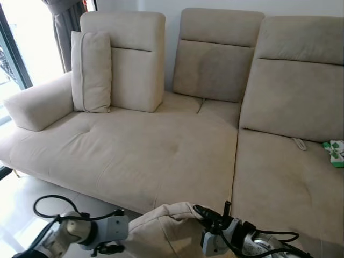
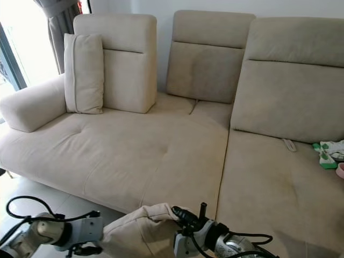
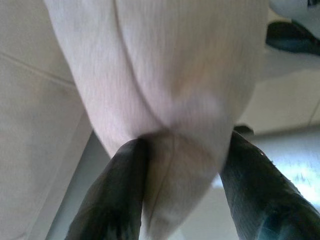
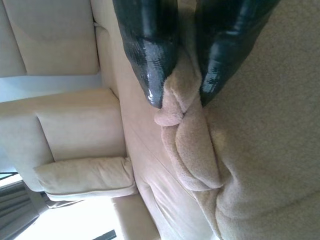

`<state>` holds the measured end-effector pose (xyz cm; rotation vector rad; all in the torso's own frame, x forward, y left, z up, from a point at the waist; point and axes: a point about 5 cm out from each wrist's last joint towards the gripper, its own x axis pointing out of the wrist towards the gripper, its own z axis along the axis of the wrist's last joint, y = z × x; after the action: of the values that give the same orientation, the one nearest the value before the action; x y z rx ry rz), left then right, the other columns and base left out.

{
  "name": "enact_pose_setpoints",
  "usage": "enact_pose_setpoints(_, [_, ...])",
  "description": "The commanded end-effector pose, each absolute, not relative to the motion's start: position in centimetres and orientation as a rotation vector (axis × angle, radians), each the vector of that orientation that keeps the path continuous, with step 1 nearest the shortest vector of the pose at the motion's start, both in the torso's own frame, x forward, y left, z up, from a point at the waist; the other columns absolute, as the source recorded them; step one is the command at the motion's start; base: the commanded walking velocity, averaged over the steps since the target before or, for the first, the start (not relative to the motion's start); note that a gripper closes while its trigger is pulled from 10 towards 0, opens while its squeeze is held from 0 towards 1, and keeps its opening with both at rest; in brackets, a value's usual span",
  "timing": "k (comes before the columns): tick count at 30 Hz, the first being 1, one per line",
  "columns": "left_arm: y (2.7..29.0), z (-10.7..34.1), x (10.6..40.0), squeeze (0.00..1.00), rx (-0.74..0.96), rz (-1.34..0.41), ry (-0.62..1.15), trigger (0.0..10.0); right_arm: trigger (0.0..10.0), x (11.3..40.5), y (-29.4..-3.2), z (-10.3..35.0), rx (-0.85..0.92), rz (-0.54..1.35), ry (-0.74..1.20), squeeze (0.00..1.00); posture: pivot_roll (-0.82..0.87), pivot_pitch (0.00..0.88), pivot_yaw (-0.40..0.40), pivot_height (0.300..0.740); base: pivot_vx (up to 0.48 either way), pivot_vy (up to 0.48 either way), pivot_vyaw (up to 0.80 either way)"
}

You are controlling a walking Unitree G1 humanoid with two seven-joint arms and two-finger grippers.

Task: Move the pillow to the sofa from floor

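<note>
Both arms are up in front of the sofa, the right one holding a beige pillow, low at the front edge of the seat. The left pincer has its two black fingers open around a corner of the pillow, the cloth bulging out between them; its jaws stand fairly wide, not yet closed on it. The right pincer pinches a gathered fold of the same pillow, its jaws narrow, with the fabric bunched into ridges just past the fingertips.

The pillow hangs from the right pincer, above the pale tiled floor and just short of the sofa's seat cushion, which lies directly beyond both pincers. Farther beyond the left pincer, a second cushion stands upright against the backrest, next to the rounded armrest. Well off beyond the right pincer, at the far end of the seat, lies a small green-and-white thing whose kind I cannot make out. A grey curtain hangs by the bright window behind the armrest.

I can see no brand, label or readable writing on the pillow, the sofa or the arms.
</note>
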<state>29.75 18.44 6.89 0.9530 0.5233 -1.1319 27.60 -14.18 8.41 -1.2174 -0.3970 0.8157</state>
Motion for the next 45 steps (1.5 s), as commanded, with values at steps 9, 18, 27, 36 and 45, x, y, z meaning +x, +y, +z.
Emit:
enact_pose_setpoints(9, [17.6,8.0,30.7,0.00,0.937,-1.069,0.453,0.0,10.0,28.5,-13.8,11.0,-1.123,0.658,-0.497,0.00,0.06,0.000,0.004,0.555,0.000,0.000,0.00])
enact_pose_setpoints(18, [18.5,12.0,34.0,0.00,1.011,-0.781,0.319,10.0,10.0,28.3,-13.3,10.6,-1.072,0.638,-0.474,0.00,0.06,0.000,0.004,0.555,0.000,0.000,0.00])
enact_pose_setpoints(27, [19.1,12.7,33.5,0.00,1.077,-0.788,0.332,10.0,10.0,28.5,-12.6,11.1,-1.035,0.620,-0.495,0.00,0.06,0.000,-0.006,0.559,0.000,0.000,0.00])
enact_pose_setpoints(36, [18.8,13.1,33.4,0.00,1.096,-0.765,0.317,10.0,10.0,28.5,-11.9,11.7,-0.990,0.595,-0.516,0.00,0.07,0.000,-0.019,0.585,0.000,0.000,-0.23])
enact_pose_setpoints(45, [18.6,14.0,34.0,0.00,1.101,-0.724,0.268,10.0,10.0,28.5,-11.4,12.0,-0.971,0.589,-0.529,0.00,0.06,0.000,-0.019,0.607,0.000,0.000,-0.41])
